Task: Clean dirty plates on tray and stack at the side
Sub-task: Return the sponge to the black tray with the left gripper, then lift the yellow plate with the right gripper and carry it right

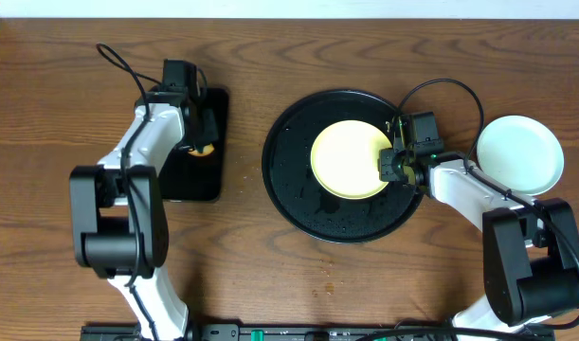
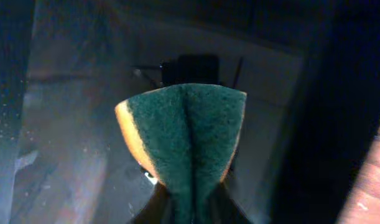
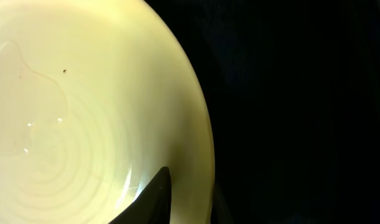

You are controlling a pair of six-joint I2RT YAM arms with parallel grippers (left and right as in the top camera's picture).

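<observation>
- Left arm folds back on itself over the left part of the brown wooden table (image 1: 62,76), forearm reaching away from the base. Its wrist hangs above the small rectangular black tray (image 1: 189,185).
- Left gripper (image 2: 190,208) is clenched on a sponge with a green scouring face and a yellow foam back (image 2: 186,137). The pinch folds the sponge along its middle, and its free end fans out wide beyond the fingers.
- Right arm reaches in from the right edge, forearm angled toward the large round black tray with the raised rim (image 1: 289,180).
- Right gripper (image 1: 391,163) sits at the right rim of the pale yellow round plate (image 1: 349,159). In the wrist view one dark finger (image 3: 153,199) lies on the plate's inner face just inside the rim. The other finger is lost against the black tray, so a firm clamp cannot be told.
- The yellow plate lies flat in the round tray, right of centre. Its glossy face shows fine concentric rings, a thin wet film and a few tiny brown specks.
- The tray floor around it is flecked with small droplets.
- A pale mint-white round plate (image 1: 519,153) rests on the table just right of the tray, apart from it, its face plain and unmarked.
</observation>
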